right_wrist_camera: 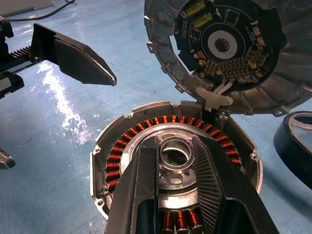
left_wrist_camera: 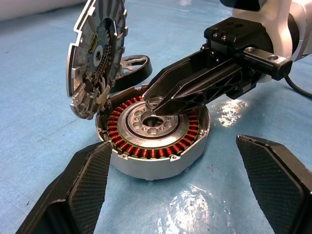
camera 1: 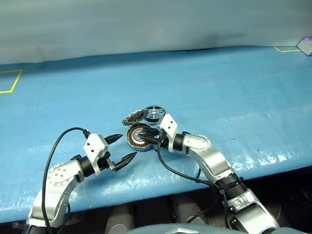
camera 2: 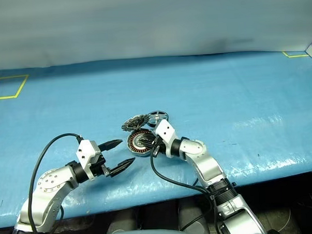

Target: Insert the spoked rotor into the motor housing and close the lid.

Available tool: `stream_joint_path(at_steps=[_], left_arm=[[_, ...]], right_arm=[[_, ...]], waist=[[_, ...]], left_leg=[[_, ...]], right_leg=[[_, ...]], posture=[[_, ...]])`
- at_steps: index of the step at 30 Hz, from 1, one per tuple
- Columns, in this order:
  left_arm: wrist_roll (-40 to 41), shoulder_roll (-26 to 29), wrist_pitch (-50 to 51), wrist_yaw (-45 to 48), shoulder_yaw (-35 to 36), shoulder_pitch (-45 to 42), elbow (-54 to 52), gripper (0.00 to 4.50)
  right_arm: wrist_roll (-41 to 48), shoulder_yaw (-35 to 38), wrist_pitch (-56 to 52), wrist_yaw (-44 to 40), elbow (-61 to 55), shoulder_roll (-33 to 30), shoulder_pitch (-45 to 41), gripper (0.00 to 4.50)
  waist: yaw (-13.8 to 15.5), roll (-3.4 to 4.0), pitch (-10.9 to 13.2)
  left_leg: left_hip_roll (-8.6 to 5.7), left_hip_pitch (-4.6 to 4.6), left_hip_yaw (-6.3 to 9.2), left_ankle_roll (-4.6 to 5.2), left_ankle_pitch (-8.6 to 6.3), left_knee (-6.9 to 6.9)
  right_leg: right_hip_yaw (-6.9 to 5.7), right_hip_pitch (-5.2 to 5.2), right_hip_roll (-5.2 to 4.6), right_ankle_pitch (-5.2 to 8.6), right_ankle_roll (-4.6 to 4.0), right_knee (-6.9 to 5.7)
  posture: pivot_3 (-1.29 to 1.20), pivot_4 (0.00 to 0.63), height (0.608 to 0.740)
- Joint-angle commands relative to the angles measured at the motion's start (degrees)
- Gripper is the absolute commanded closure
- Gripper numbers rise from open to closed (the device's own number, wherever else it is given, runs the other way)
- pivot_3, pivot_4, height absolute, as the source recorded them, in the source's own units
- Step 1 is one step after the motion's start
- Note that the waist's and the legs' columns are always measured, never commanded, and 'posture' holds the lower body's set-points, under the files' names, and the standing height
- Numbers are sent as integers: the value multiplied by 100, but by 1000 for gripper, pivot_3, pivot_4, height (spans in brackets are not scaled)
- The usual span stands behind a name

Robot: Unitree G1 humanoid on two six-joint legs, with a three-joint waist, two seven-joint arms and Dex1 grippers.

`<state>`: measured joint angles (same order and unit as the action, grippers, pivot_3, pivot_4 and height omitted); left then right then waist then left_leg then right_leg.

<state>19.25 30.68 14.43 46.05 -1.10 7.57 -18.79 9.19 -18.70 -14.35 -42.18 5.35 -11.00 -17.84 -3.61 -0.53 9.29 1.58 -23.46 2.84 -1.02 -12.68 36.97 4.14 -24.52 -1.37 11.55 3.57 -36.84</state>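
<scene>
near the front edge of the blue bench (camera 1: 258, 92), the left gripper (camera 1: 120, 148) hangs just above the surface with its two black fingers spread wide and nothing between them, aimed at the motor housing (camera 1: 137, 137) from just beside it. the right gripper (left_wrist_camera: 158, 101) reaches in from the other side, its fingers drawn close together with only a narrow gap, and their tips rest over the silvery centre hub inside the ring of copper windings; whether they pinch any part of the hub cannot be told. the housing sits flat on the bench, around the middle of its width and nearer the front edge than the back. its lid (left_wrist_camera: 95, 58) stands open on the hinge at the housing's far side, the jagged underside with its circuit parts exposed. just to the right of the lid, about as far from the front edge, the spoked rotor (camera 1: 154, 113) lies flat on the bench, outside the housing.
</scene>
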Motion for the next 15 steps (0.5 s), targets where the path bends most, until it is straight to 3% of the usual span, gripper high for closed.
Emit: stream_joint_path(at_steps=[1,15], left_arm=[[122,-10,-53,12,67,-42,-165,26],[46,-53,-159,-38,82,-19,-140,26]], right_arm=[[-27,-49,96,-41,-57,80,-73,3840],[-158,0,135,65,267,201,-174,3840]], waist=[[0,0,0],[-8,0,0]], left_leg=[[0,0,0,0,0,0],[0,1,0,0,0,1]], right_leg=[[0,0,0,0,0,0],[-1,1,1,0,0,-2]], posture=[[0,150,740],[0,150,740]])
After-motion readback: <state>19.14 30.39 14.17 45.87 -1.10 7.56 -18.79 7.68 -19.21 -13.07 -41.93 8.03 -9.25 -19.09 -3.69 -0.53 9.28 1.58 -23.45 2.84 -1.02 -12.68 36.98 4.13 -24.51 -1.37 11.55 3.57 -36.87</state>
